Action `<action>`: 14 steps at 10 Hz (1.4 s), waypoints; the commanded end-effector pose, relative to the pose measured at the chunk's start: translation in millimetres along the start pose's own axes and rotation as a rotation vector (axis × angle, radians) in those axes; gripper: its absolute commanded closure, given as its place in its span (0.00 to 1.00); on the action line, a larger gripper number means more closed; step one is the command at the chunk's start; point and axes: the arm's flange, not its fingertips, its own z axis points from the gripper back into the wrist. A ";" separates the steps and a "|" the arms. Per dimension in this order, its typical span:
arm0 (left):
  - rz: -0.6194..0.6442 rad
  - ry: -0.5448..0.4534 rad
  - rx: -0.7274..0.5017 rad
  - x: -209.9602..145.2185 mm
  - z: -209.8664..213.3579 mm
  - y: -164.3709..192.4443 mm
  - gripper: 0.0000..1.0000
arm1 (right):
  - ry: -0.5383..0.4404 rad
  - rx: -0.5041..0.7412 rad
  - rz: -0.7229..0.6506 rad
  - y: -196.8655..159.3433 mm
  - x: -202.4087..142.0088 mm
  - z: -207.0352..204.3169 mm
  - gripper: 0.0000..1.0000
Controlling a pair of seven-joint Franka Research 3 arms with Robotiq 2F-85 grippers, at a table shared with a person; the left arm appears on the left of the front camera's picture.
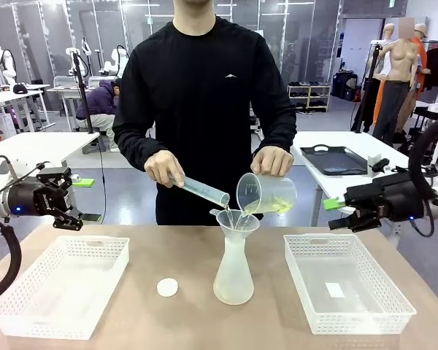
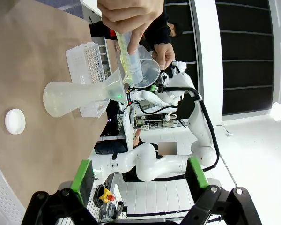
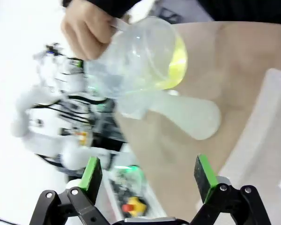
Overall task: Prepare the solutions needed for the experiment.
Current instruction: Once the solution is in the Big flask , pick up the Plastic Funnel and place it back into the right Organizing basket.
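**solution in the person's beaker, both grippers wide and empty**

the solution (image 1: 277, 206) is a shallow yellow-green pool in the tipped beaker (image 1: 266, 193). one hand (image 1: 272, 160) of the person holds the beaker over the funnel (image 1: 236, 219), lip down. the funnel sits in the flask (image 1: 233, 273), which stands upright at the middle of the table (image 1: 168, 248). the person's other hand (image 1: 163, 168) holds a cylinder (image 1: 202, 191), its long axis slanted and its mouth down toward the same funnel.

the left gripper (image 1: 74, 200) hangs over the left tray (image 1: 95, 243), jaws spread fully, holding nothing. the right gripper (image 1: 337, 213) is beside the right tray (image 1: 328, 239), just as wide and bare. the beaker lies between the two, at about gripper height, and the right gripper is the nearer: the solution is just to its left, toward the table's middle. in the right wrist view the liquid (image 3: 175, 65) sits straight ahead of the spread fingers. any reach would likely fall to the right arm, along that line.

a white cap (image 1: 167, 287) lies on the table near the flask's foot.

no readable writing: the chest logo (image 1: 230, 75) is a small white mark without letters, and no print can be made out on the beaker or cylinder.
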 end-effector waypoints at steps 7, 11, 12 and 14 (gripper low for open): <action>-0.003 -0.010 -0.002 1.1 -0.4 -1.6 0.00 | -0.039 0.221 -0.251 -47.0 12.0 -9.4 0.00; -0.003 -0.010 -0.002 1.1 -0.4 -1.6 0.00 | -0.021 0.238 -0.220 -51.0 4.9 -12.4 0.00; -0.003 -0.010 -0.002 1.1 -0.4 -1.6 0.00 | -0.021 0.238 -0.220 -51.0 4.9 -12.4 0.00; -0.003 -0.010 -0.002 1.1 -0.4 -1.6 0.00 | -0.021 0.238 -0.220 -51.0 4.9 -12.4 0.00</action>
